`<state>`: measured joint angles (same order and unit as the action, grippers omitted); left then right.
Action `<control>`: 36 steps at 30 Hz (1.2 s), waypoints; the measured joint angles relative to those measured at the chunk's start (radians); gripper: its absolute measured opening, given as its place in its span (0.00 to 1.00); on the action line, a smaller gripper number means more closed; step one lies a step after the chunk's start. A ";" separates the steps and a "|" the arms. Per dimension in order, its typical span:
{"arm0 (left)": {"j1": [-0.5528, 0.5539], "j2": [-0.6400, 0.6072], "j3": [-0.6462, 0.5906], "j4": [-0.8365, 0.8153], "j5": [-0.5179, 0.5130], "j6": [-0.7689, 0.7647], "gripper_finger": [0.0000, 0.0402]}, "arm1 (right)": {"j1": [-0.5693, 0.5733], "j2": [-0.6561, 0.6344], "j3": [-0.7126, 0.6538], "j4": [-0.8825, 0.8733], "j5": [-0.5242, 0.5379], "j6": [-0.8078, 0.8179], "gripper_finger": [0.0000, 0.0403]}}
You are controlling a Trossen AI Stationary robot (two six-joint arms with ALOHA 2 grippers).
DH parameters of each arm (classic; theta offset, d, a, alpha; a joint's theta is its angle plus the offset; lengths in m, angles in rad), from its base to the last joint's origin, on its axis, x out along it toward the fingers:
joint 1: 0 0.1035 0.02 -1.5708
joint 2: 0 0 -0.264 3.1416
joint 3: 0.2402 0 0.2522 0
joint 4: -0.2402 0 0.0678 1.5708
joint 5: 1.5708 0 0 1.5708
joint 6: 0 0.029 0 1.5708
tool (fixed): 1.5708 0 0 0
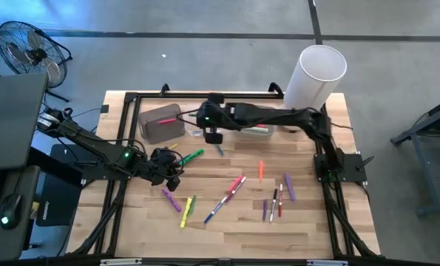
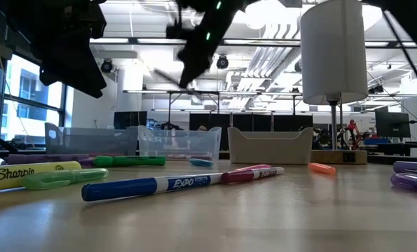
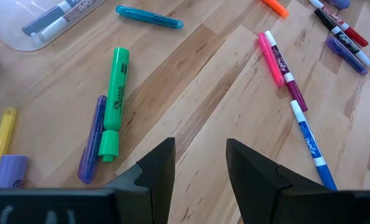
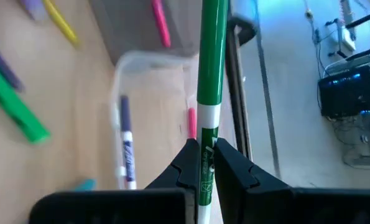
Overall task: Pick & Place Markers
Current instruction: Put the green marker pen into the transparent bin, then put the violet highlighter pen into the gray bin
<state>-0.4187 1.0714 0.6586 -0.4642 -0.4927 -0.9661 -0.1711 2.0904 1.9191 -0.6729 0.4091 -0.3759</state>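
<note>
From above, the right gripper (image 1: 213, 137) hangs beside the grey bin (image 1: 160, 123) and the clear bin (image 1: 243, 130), while the left gripper (image 1: 169, 165) hovers by the green highlighter (image 1: 191, 157); loose markers (image 1: 227, 194) lie scattered toward the table's front. The right wrist view shows fingers pinching a green-and-white marker (image 4: 211, 74) above the clear bin (image 4: 150, 68): centre it first, then release low. The left wrist view shows fingers spread over bare wood, holding nothing

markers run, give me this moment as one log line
right gripper: shut on green marker, above the bins | left gripper: open, empty, over table by green highlighter | clear bin: holds markers
</note>
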 joint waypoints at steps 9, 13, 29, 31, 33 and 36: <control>0.000 0.000 0.000 0.005 0.001 0.000 0.35 | -0.072 0.115 0.015 -0.062 0.000 0.006 0.12; 0.000 0.000 0.000 0.007 0.001 0.000 0.35 | -0.088 0.110 0.015 -0.069 0.000 0.036 0.18; 0.000 0.000 0.000 0.006 0.004 0.000 0.35 | -0.092 -0.082 0.016 -0.302 -0.106 0.334 0.25; 0.000 0.000 0.000 0.007 0.003 0.000 0.35 | -0.090 -0.116 0.015 -0.393 -0.185 0.433 0.23; 0.000 0.000 0.000 0.007 0.003 0.000 0.35 | -0.074 -0.158 -0.012 -0.450 -0.214 0.514 0.21; 0.000 0.000 0.000 0.006 0.003 0.000 0.35 | -0.027 -0.244 -0.123 -0.463 -0.168 0.607 0.19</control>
<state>-0.4187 1.0710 0.6590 -0.4578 -0.4892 -0.9665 -0.1986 1.8468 1.7964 -1.1364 0.2408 0.2315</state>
